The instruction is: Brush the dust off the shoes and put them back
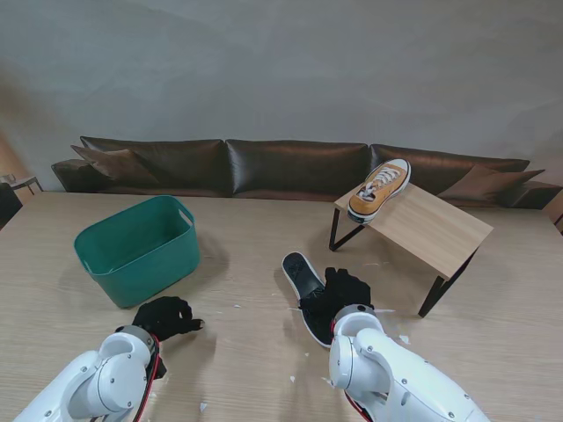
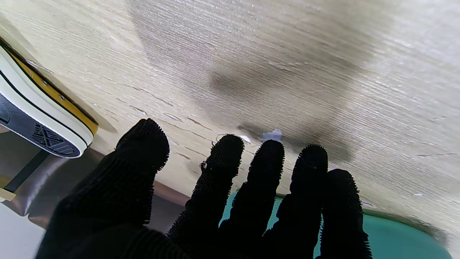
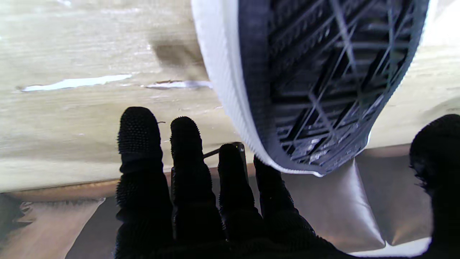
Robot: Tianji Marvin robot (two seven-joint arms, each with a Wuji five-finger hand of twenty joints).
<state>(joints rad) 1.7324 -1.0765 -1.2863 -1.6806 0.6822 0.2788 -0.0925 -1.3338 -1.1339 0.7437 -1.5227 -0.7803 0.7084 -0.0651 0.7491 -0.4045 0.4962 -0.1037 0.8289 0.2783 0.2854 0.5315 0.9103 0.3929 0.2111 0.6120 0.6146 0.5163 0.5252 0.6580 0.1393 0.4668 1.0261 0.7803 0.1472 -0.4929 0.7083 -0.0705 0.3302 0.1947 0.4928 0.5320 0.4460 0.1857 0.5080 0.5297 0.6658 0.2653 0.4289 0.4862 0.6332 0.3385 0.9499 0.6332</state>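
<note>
stand: sole-up shoe [image 1: 303, 280] on tabletop [image 1: 237, 352] under right hand [image 1: 345, 288], second shoe [image 1: 380, 188] on small rack [image 1: 431, 224] | left wrist: left hand [image 2: 201, 201] spread, empty, may drift uselessly | right wrist: fingers [image 3: 140, 144] beside sole, grasp unclear; a loose hold could let it slip.
</note>
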